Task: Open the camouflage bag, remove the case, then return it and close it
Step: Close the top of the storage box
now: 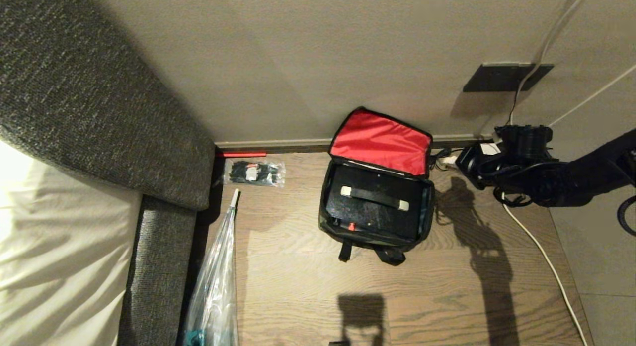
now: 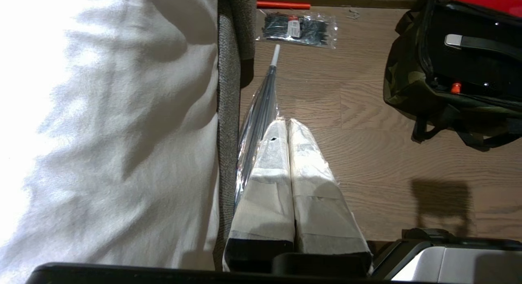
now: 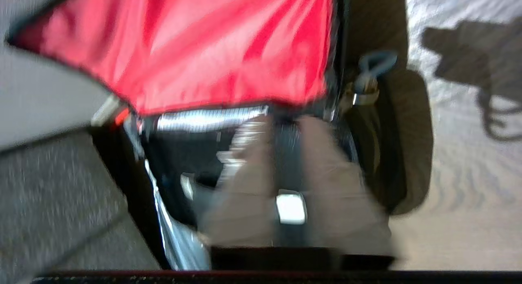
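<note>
Wooden floor (image 1: pixel 298 281) by beige wall (image 1: pixel 298 52) bears the camouflage bag (image 1: pixel 376 225); right gripper (image 3: pixel 287 149) narrowly parted, empty.

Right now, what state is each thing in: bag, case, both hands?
camouflage bag: open, red-lined lid flipped back against the wall, standing on the floor.
case: inside the bag, handle bar facing up.
right hand: off to the bag's right by the wall, fingers slightly apart, holding nothing.
left hand: parked beside the bed, fingers together, empty.
</note>
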Tool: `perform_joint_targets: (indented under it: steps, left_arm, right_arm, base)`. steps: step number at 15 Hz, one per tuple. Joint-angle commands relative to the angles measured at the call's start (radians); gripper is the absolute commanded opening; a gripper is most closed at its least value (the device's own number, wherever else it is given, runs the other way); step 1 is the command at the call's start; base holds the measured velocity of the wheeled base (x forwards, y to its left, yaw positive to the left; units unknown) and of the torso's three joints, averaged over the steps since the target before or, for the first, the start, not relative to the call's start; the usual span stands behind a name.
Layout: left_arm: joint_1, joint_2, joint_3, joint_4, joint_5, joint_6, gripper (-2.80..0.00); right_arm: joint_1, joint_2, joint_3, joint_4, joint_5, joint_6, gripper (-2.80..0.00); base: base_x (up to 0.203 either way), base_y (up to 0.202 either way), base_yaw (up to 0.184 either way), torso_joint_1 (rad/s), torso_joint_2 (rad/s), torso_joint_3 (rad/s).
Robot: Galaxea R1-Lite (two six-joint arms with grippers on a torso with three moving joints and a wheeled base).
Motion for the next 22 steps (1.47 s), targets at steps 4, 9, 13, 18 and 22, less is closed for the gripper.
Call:
perform_joint_targets:
  steps: [4,9,13,18,22]
  left_arm:
    - [0.000,-0.003,0.000,0.000,0.001,-0.001,-2.80]
    - [-0.001,-0.003,0.000,0.000,0.001,-0.001,-2.80]
    - [0.000,-0.003,0.000,0.000,0.001,-0.001,-2.80]
    - [-0.001,-0.003,0.000,0.000,0.001,-0.001,-2.80]
    - [-0.001,-0.003,0.000,0.000,0.001,0.000,-2.80]
  right_arm:
    - [0.017,0.125,-0.115,-0.085,0.000,0.159,0.00]
    - [0.040,0.287,-0.234,-0.217,-0.025,0.187,0.00]
    - [0.039,0.367,-0.311,-0.225,-0.037,0.085,0.00]
    - [0.036,0.417,-0.370,-0.231,-0.050,0.029,0.00]
    - [0.039,0.448,-0.410,-0.250,-0.075,0.029,0.00]
  base:
    - [0.000,0.000,0.000,0.000,0.00,0.000]
    - [0.000,0.000,0.000,0.000,0.00,0.000]
    - [0.000,0.000,0.000,0.000,0.00,0.000]
    - [0.000,0.000,0.000,0.000,0.00,0.000]
    - [0.000,0.000,0.000,0.000,0.00,0.000]
